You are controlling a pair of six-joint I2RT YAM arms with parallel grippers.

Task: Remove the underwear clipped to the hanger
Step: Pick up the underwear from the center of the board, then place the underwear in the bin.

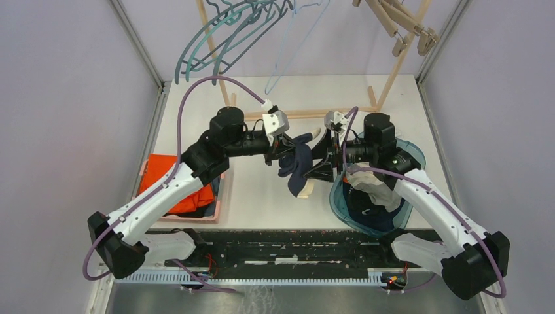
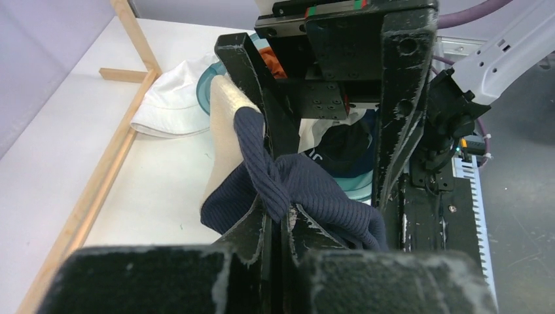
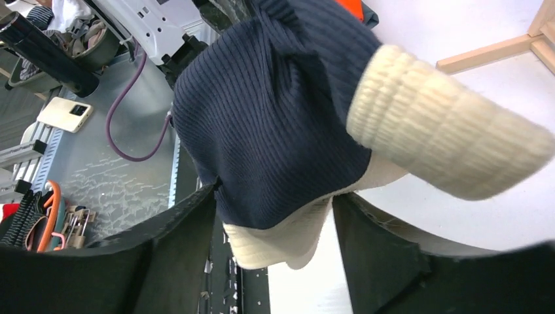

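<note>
The left gripper (image 1: pixel 273 154) is clamped tight on 1 piece of navy underwear (image 1: pixel 296 163), holding it in the air over the middle of the white table (image 1: pixel 262 196). In the left wrist view its 2 fingers (image 2: pixel 258 229) meet on a bunched fold of the ribbed navy cloth (image 2: pixel 298 186). The garment has a thick cream waistband, which hangs toward the near side in the top view.

The right gripper (image 1: pixel 318 159) faces the left one from the other side, its jaws spread wide with the garment between them. In the right wrist view the 2 fingers (image 3: pixel 177 242) stand well apart, and the lower edge of the underwear (image 3: pixel 275 131) hangs down into the gap, brushing both inner faces.

Under the right arm sits a teal basin (image 1: pixel 337 196) with small garments (image 1: pixel 376 186) piled in it, white, dark and orange. At the left edge lies a pink tray (image 1: pixel 220 203) holding a folded orange cloth (image 1: pixel 201 195). Several plastic hangers (image 1: pixel 222 39) hang at the back beside a wooden rack (image 1: pixel 393 72).
</note>
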